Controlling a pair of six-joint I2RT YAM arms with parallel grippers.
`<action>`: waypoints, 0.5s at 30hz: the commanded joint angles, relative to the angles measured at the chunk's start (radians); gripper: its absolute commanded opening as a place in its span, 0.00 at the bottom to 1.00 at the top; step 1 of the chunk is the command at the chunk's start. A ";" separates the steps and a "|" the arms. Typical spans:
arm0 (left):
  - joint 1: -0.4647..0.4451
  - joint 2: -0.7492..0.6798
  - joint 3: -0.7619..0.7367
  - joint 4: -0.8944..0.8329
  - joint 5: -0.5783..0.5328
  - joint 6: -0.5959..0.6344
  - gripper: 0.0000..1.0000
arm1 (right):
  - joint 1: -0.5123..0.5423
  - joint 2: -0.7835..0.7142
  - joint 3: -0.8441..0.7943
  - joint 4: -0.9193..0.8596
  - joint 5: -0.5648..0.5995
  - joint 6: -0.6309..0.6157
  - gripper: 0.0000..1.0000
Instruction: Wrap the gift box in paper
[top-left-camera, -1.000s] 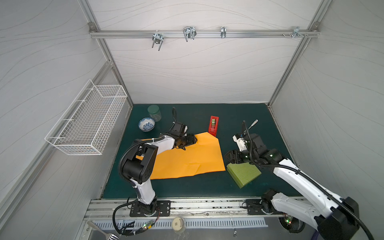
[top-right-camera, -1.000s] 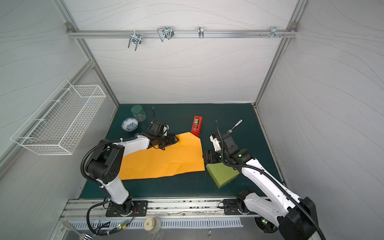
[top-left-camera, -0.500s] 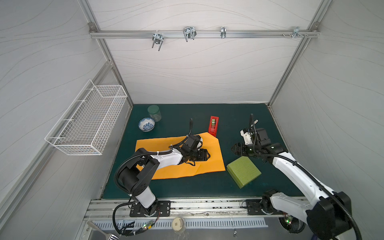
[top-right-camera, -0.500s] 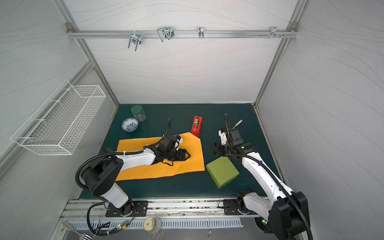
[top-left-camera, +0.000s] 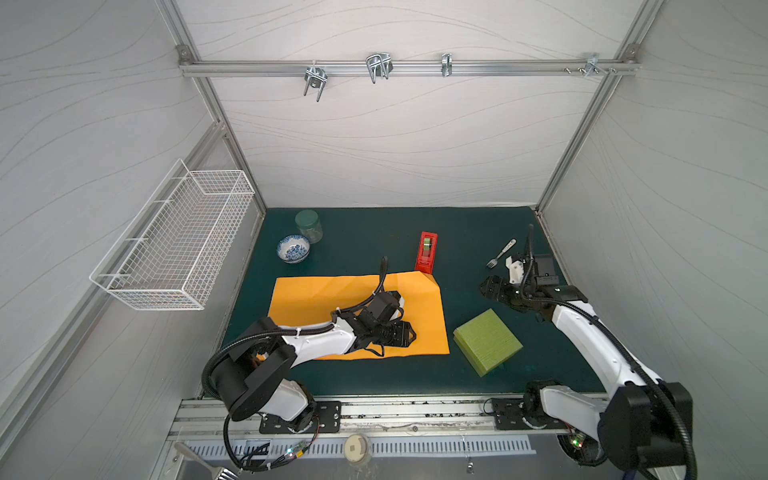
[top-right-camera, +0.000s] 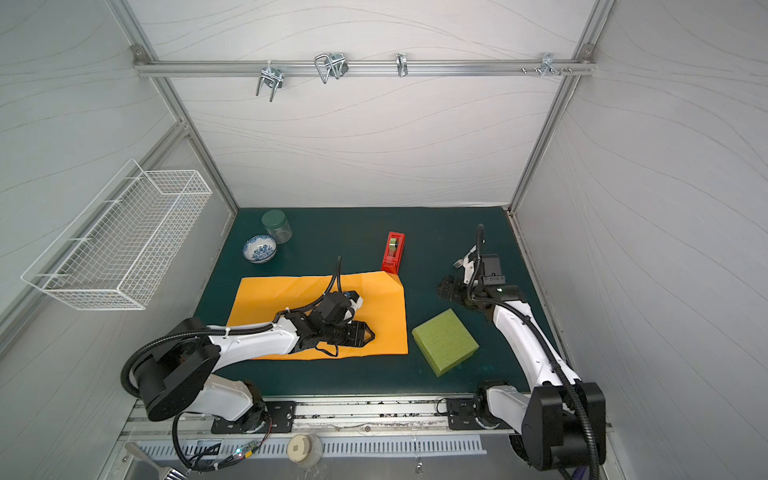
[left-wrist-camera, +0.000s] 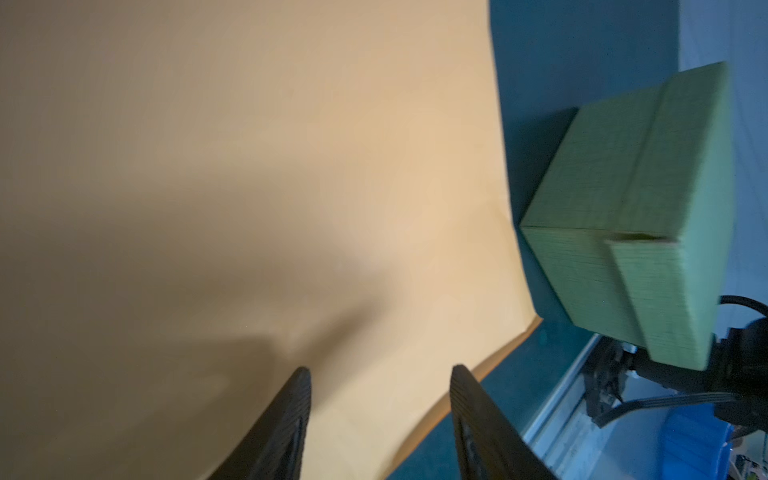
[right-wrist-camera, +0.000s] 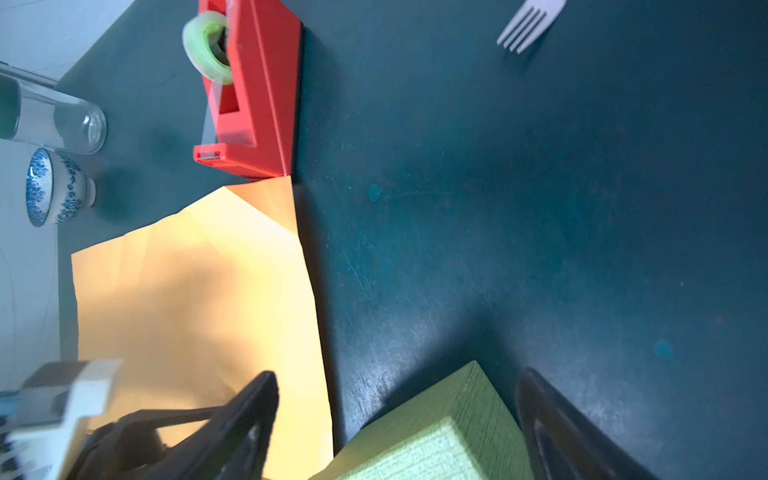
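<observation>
The orange paper lies flat on the green mat, its far right corner creased upward by the red dispenser. My left gripper hovers over the sheet's near right part. In the left wrist view the left gripper is open over the paper, with nothing between the fingers. The yellow-green gift box rests on the mat just right of the sheet. My right gripper stands open behind the box, apart from it.
A red tape dispenser touches the paper's far right corner. A fork lies at the back right. A blue-patterned bowl and a green-lidded jar stand at the back left. A wire basket hangs on the left wall.
The left gripper swept from the sheet's far side to its near right part, uncovering more paper on the left. The right gripper drew back from the box's corner and opened wider.
</observation>
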 joint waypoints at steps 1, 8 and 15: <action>-0.056 -0.054 0.077 0.046 0.003 -0.068 0.62 | -0.013 -0.035 -0.035 -0.049 0.006 0.007 0.95; -0.189 0.131 0.224 0.211 0.095 -0.215 0.68 | -0.113 -0.052 -0.106 -0.028 -0.139 0.057 0.98; -0.238 0.352 0.369 0.325 0.171 -0.327 0.69 | -0.181 -0.067 -0.147 -0.042 -0.228 0.051 0.98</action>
